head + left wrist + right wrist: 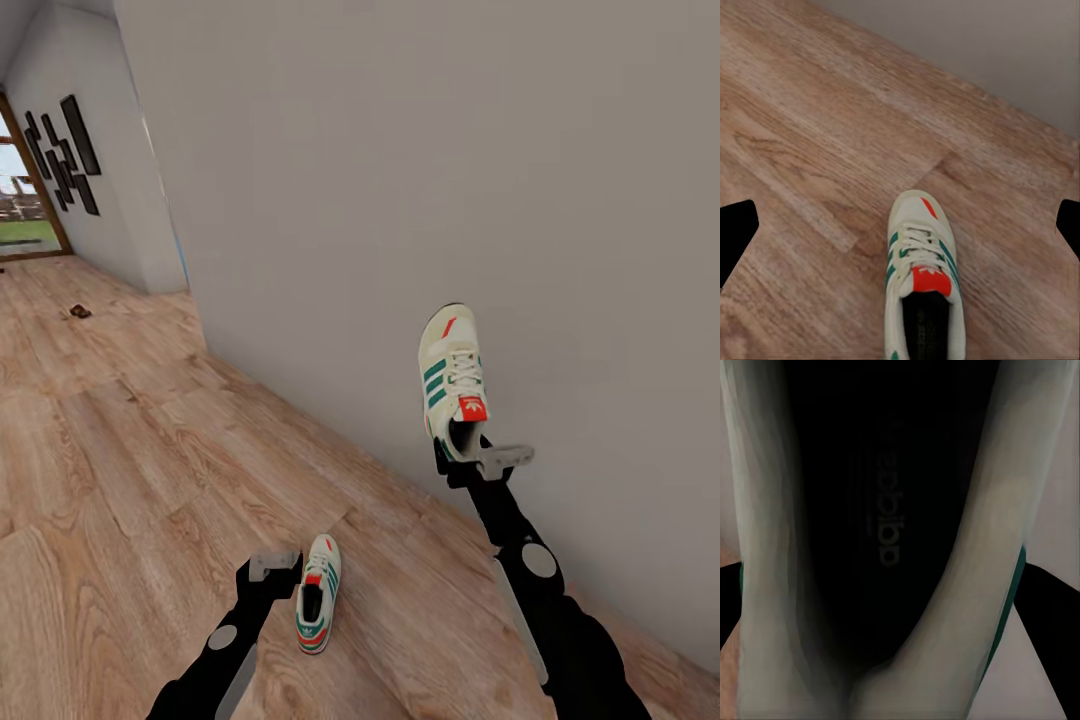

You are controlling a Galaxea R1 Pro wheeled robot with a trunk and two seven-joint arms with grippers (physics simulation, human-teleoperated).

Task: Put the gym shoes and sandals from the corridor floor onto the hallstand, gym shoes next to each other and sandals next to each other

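My right gripper (468,458) is shut on the heel of one cream-white gym shoe (453,385) and holds it in the air, toe up, close to the grey wall. The right wrist view looks straight into that shoe's dark inside (889,510). The second gym shoe (318,592) lies on the wood-plank corridor floor (130,470), toe pointing away from me. My left gripper (268,572) hangs open just left of its heel; in the left wrist view this shoe (919,292) lies between and beyond the spread fingertips (736,232). Far off, a small brown thing that looks like a sandal (80,312) lies on the floor. The hallstand is out of view.
A plain grey wall (450,150) runs along the right side of the corridor, close to the raised shoe. Dark picture frames (62,150) hang on the far left wall beside a window (22,215). Open floor stretches to the left and ahead.
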